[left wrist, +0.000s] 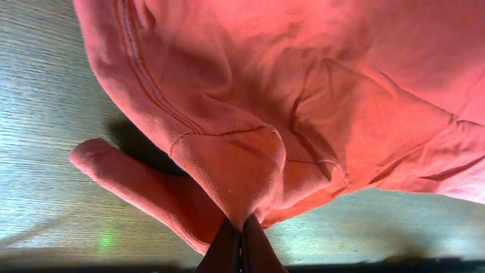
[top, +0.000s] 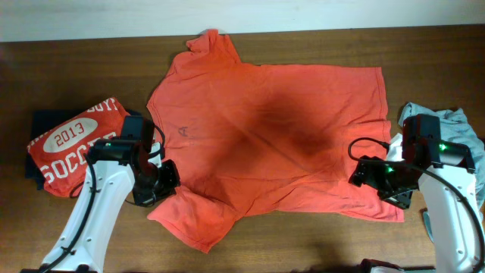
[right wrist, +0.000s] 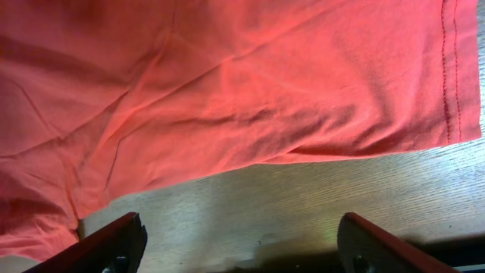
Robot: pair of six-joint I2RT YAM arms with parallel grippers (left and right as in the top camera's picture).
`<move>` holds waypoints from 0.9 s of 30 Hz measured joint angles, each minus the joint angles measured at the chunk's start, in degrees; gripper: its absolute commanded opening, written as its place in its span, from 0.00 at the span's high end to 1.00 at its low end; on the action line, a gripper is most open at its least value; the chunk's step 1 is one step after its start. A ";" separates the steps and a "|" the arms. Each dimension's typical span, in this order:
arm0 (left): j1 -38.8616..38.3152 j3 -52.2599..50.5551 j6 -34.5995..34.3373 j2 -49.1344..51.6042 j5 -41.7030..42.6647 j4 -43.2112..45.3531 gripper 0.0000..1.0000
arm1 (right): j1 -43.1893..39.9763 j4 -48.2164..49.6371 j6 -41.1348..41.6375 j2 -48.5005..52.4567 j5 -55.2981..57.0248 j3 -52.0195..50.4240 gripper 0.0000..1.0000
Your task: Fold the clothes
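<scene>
A large orange-red T-shirt [top: 273, 129] lies spread flat across the middle of the table. My left gripper [top: 168, 182] is at its near-left sleeve. In the left wrist view the gripper [left wrist: 241, 225] is shut on a pinched fold of the orange fabric [left wrist: 303, 91], which is lifted off the wood. My right gripper [top: 362, 176] is at the shirt's near-right edge. In the right wrist view it [right wrist: 242, 231] stands wide open over bare wood, just short of the shirt's hem [right wrist: 227, 91], with nothing between its fingers [right wrist: 114, 243].
A folded orange-red shirt with white lettering [top: 72, 144] rests on a dark navy one [top: 34, 163] at the left. A crumpled pale grey-blue shirt [top: 455, 125] lies at the right edge behind the right arm. The wooden table [top: 303, 243] shows bare along the front.
</scene>
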 measured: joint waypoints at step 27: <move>-9.92 -15.21 -5.03 0.00 3.43 6.34 0.55 | 0.00 0.90 -0.33 0.02 0.15 -0.02 0.14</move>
